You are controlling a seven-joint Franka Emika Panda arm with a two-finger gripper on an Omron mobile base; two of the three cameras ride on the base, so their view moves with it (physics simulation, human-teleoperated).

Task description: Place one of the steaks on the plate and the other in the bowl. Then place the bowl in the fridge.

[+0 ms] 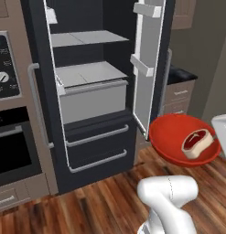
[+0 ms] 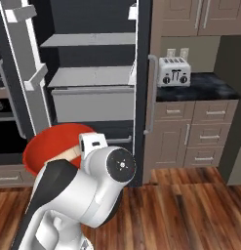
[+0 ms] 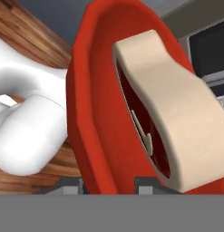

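I am running the last step of the task: carrying the loaded bowl to the fridge.

The fridge (image 1: 94, 132) is standing open, both doors swung outward. Its pale shelves (image 1: 89, 73) are showing bare surfaces above the two closed lower drawers. In the left base view the fridge is occupying the centre and left, with the right door panel (image 1: 148, 68) hanging just above and left of the bowl.

The bowl (image 1: 171, 137) is being held in the air over the wood floor (image 1: 100, 205), outside the fridge and below shelf level. It is tilted, its open side facing up and toward the left base camera. In the right base view the bowl (image 2: 44, 146) is sitting low in front of the fridge opening.

One steak (image 1: 196, 142) is lying flat inside the bowl, toward its right side. Its long axis is running roughly left to right in the left base view, rising slightly to the right.

The fingers (image 3: 109, 183) are closed on the bowl rim (image 3: 84, 136), one on each side of the wall.

I judge that the next move calls for raising the bowl to shelf height, levelling it, and advancing between the doors without clipping the right door panel.
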